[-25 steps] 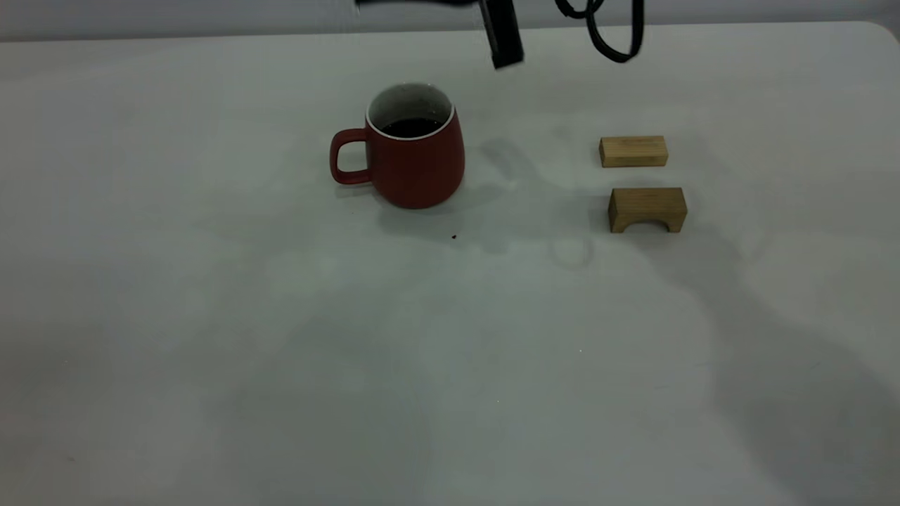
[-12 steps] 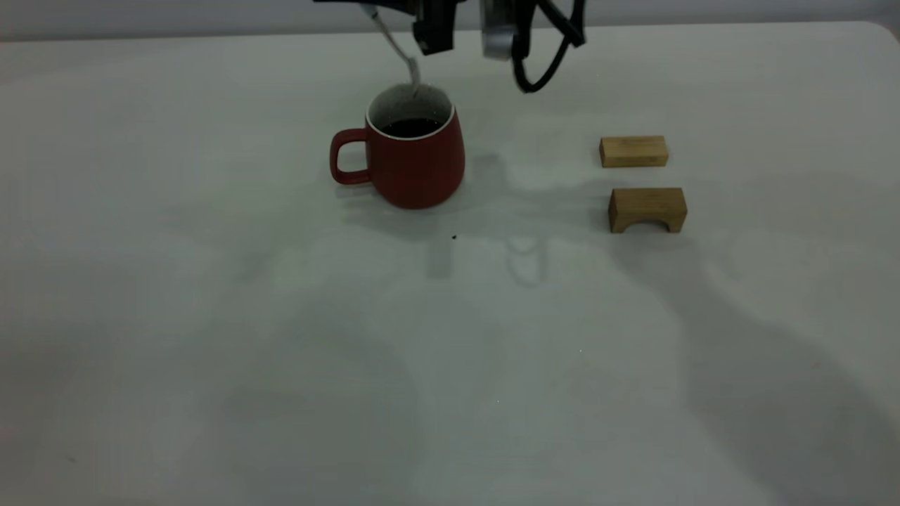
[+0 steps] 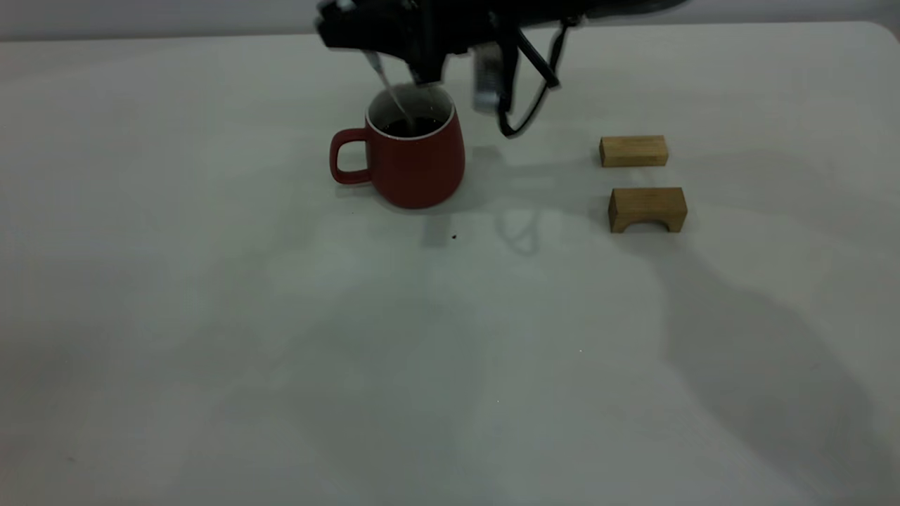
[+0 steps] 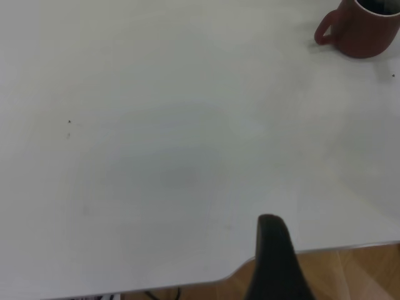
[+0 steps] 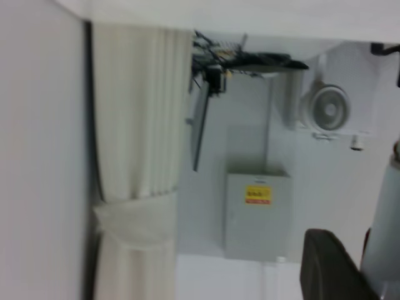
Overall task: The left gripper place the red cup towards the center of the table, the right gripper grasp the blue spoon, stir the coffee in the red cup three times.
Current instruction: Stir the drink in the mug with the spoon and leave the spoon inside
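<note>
The red cup [image 3: 415, 165] stands upright on the table [image 3: 281, 316], handle to the left, with dark coffee [image 3: 411, 126] inside. It also shows far off in the left wrist view as the cup [image 4: 362, 34]. My right gripper [image 3: 362, 42] hovers just above the cup's rim, shut on the blue spoon [image 3: 385, 84]. The spoon slants down into the cup, and its bowl is hidden at the coffee. In the right wrist view a pale grey shaft [image 5: 381, 237] next to a dark finger [image 5: 331, 269] looks like the spoon. My left gripper [image 4: 275, 262] is parked over the table's edge, far from the cup.
Two wooden blocks lie right of the cup: a flat one [image 3: 633, 151] and an arched one [image 3: 647, 209]. A tiny dark speck [image 3: 454, 237] sits in front of the cup. A black cable [image 3: 524, 105] loops down beside the cup's right side.
The right gripper has come down and leftward from the top edge to above the cup. The spoon, just over the rim before, now reaches into the cup.
</note>
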### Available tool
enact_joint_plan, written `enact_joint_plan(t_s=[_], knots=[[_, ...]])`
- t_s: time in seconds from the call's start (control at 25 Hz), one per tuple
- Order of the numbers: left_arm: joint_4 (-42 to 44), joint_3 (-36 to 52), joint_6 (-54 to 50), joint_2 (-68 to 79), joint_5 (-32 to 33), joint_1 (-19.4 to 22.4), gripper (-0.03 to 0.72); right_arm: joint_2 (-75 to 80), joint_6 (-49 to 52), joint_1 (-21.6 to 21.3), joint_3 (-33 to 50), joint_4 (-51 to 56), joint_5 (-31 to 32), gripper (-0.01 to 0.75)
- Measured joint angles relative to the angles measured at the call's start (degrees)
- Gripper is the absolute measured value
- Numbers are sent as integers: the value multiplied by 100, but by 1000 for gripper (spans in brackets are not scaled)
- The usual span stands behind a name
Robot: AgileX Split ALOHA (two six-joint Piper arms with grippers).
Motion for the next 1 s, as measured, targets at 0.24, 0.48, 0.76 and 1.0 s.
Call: enact_joint_plan(t_s=[0.24, 0.48, 0.76, 1.0], knots=[[0, 0, 0, 0, 0, 0, 554, 115, 202, -44, -209, 4, 84, 130], [0, 0, 0, 0, 0, 0, 554, 640, 321, 56, -1047, 1, 167, 130], [0, 0, -35, 0, 0, 0, 554, 488, 374, -374, -661, -148, 375, 130], [0, 0, -35, 0, 0, 0, 554, 393, 417, -112, -359, -22, 434, 130]])
